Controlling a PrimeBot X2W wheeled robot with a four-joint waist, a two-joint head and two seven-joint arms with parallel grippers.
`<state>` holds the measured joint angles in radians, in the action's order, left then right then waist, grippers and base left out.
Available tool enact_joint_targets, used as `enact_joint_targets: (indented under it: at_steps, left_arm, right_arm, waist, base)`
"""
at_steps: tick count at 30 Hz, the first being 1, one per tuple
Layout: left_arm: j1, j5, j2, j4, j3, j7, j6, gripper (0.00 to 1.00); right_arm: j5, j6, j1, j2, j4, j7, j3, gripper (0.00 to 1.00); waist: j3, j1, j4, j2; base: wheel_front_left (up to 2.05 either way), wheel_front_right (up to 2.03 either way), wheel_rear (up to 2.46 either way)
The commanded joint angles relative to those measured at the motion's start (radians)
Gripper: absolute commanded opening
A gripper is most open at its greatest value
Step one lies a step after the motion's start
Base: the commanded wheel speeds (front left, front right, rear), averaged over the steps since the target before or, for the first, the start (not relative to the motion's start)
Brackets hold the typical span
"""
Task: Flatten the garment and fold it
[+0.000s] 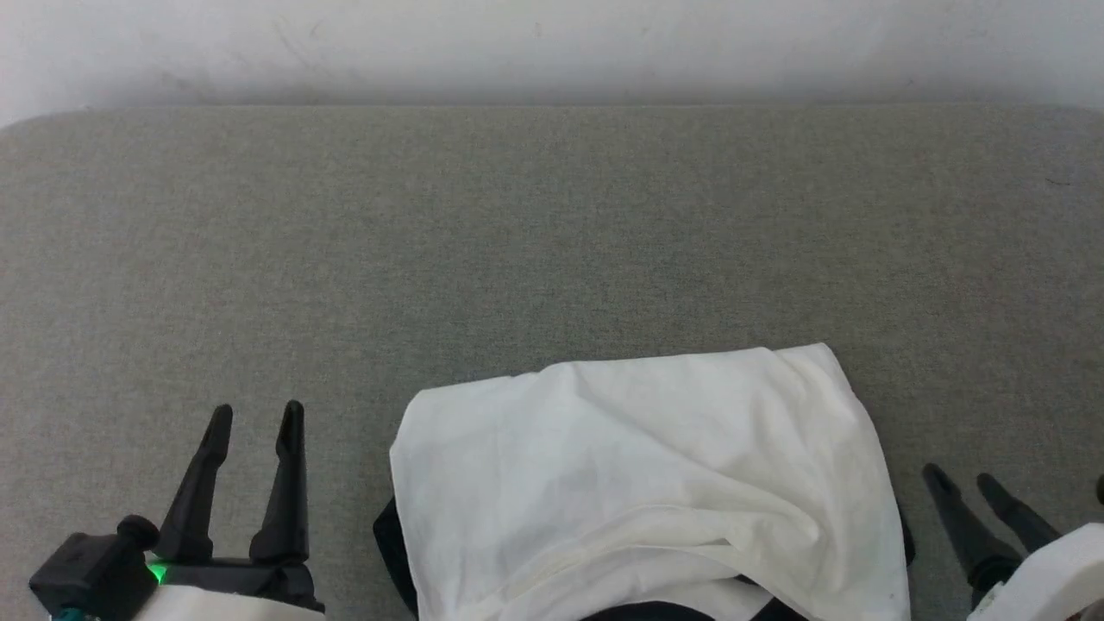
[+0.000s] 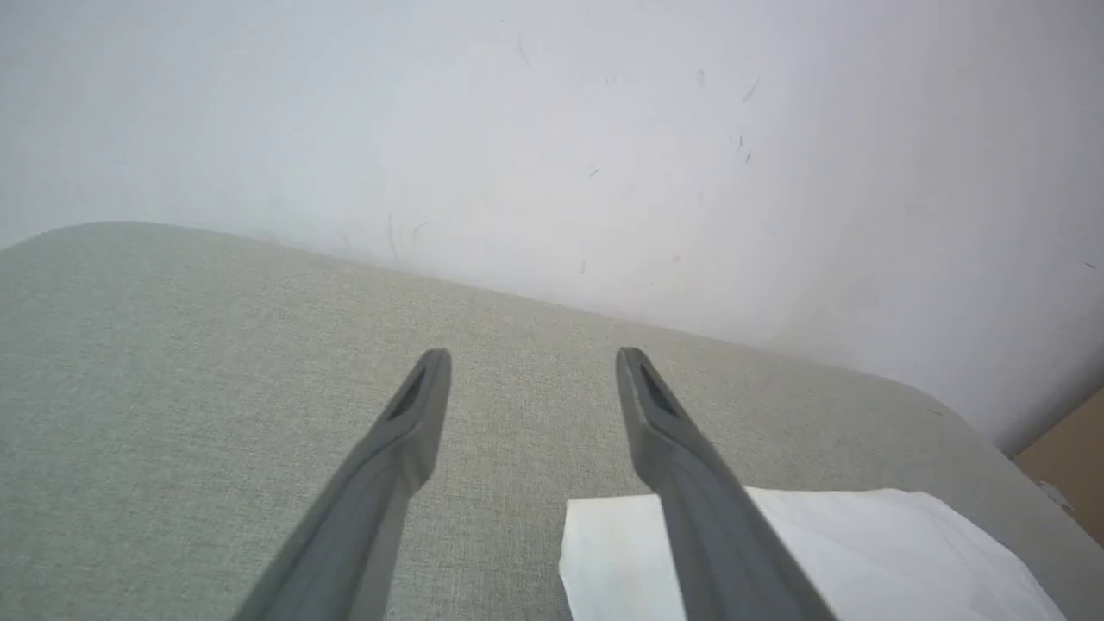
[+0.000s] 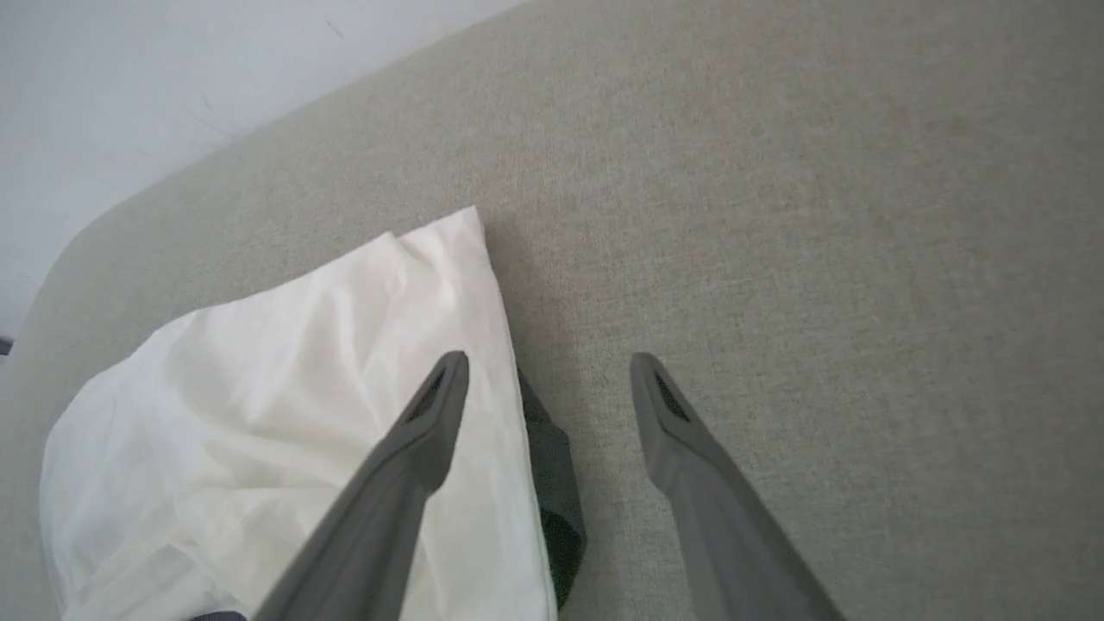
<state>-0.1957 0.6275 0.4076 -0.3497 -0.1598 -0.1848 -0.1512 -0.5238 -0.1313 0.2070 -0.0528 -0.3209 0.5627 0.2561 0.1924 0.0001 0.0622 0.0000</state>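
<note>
The garment [image 1: 638, 483] lies folded over itself at the near middle of the grey cushion, white side up, with black edges peeking out at its left, right and bottom. It also appears as a white corner [image 2: 862, 552] in the left wrist view and as a rumpled white fold [image 3: 285, 414] with a black strip beside it in the right wrist view. My left gripper [image 1: 256, 418] stands open to the left of the garment, apart from it, empty. On the garment's right my right gripper [image 1: 962, 477] is open too, with nothing between its fingers.
The grey fabric cushion [image 1: 552, 241] stretches wide behind and beside the garment. A white wall [image 1: 552, 43] runs along its far edge. A brown patch [image 2: 1069, 457] shows past the cushion's corner in the left wrist view.
</note>
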Motion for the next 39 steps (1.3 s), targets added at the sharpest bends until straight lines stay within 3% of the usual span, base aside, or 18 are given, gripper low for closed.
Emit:
enact_joint_targets:
  at_steps: [1, 8, 18, 19, 20, 21, 22, 31, 39]
  left_arm:
    - [0.017, -0.045, -0.011, 0.015, -0.004, -0.028, -0.016, 1.0]
    - [0.046, -0.155, -0.066, 0.07, -0.04, -0.069, -0.031, 1.0]
    - [0.073, -0.197, -0.052, 0.111, -0.064, -0.07, -0.019, 1.0]
    - [0.075, -0.2, -0.051, 0.113, -0.065, -0.069, -0.02, 1.0]
    - [0.077, -0.204, -0.049, 0.117, -0.067, -0.067, -0.021, 1.0]
    - [0.079, -0.205, -0.049, 0.119, -0.069, -0.066, -0.022, 1.0]
    - [0.079, -0.203, -0.051, 0.122, -0.07, -0.065, -0.023, 1.0]
    - [0.063, -0.194, -0.055, 0.14, -0.077, -0.057, -0.03, 1.0]
    - [0.042, -0.187, -0.045, 0.137, -0.072, -0.051, -0.036, 1.0]
  right_arm:
    - [0.012, 0.001, -0.015, 0.003, 0.021, -0.003, -0.012, 1.0]
    - [0.062, 0.001, -0.05, 0.003, 0.1, 0.021, -0.058, 1.0]
    - [0.121, 0.001, -0.089, 0.003, 0.178, 0.137, -0.122, 1.0]
    - [0.123, 0.001, -0.092, 0.003, 0.188, 0.149, -0.123, 0.76]
    - [0.124, 0.001, -0.096, 0.003, 0.196, 0.159, -0.127, 0.31]
    - [0.121, 0.001, -0.1, 0.003, 0.202, 0.16, -0.128, 0.04]
    - [0.118, 0.001, -0.105, 0.003, 0.21, 0.158, -0.128, 0.0]
    - [0.137, 0.001, -0.163, 0.001, 0.231, 0.105, -0.111, 0.0]
    - [0.195, 0.001, -0.207, -0.057, 0.217, 0.071, 0.014, 0.0]
  waist:
    - [0.016, -0.0001, 0.016, 0.0]
    - [0.046, -0.0001, 0.062, 0.0]
    - [0.061, -0.0001, 0.099, 0.0]
    - [0.061, -0.0001, 0.1, 0.0]
    - [0.06, -0.0001, 0.101, 0.0]
    - [0.058, -0.0001, 0.101, 0.0]
    - [0.054, -0.0001, 0.101, 0.0]
    - [0.007, -0.0001, 0.081, 0.0]
    - [-0.03, -0.0001, 0.053, 0.0]
  base:
    - [0.0, 0.0, 0.0]
    - [0.0, 0.0, 0.0]
    - [0.0, 0.0, 0.0]
    - [0.0, 0.0, 0.0]
    - [0.0, 0.0, 0.0]
    - [0.0, 0.0, 0.0]
    - [0.0, 0.0, 0.0]
    - [0.0, 0.0, 0.0]
    - [0.0, 0.0, 0.0]
